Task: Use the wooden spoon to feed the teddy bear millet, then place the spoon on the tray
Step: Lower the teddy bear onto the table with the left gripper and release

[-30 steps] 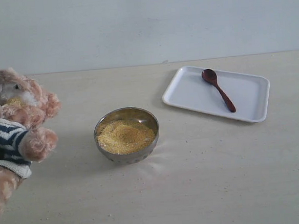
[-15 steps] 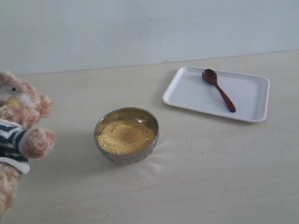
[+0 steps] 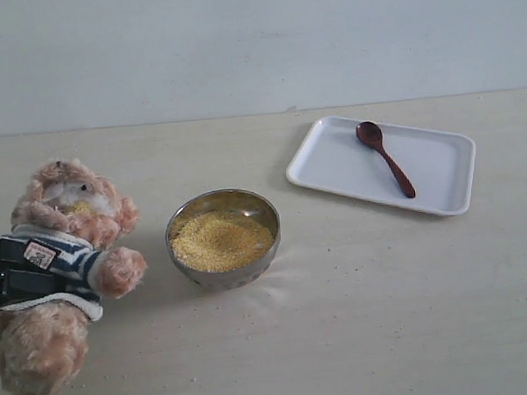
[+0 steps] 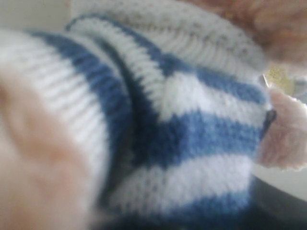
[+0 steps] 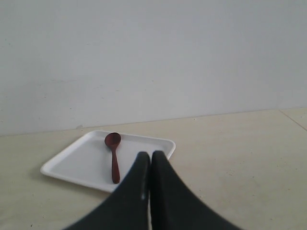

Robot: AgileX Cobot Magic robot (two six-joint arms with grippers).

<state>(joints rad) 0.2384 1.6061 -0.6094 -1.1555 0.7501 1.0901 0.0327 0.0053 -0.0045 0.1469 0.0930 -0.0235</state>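
Clasping the teddy bear around its navy-and-white striped middle, the left gripper is showing as a black shape at the left edge of the exterior view, its jaws closed partway on the plush body. The bear is leaning at a tilt just left of the metal bowl, one paw reaching toward the bowl's rim without touching it, and a yellowish patch is showing on its pale muzzle. A small badge is sitting on the shirt's chest, white with a red mark, but any writing on it is too small to read. The left wrist view is filling with blurred blue and white knit. The millet is lying as a flat golden heap inside the bowl. The wooden spoon is lying on the tray, which is sitting well apart from the bowl, toward the back right of the table. The right gripper is hanging empty with its black fingers pressed together, looking toward the tray.
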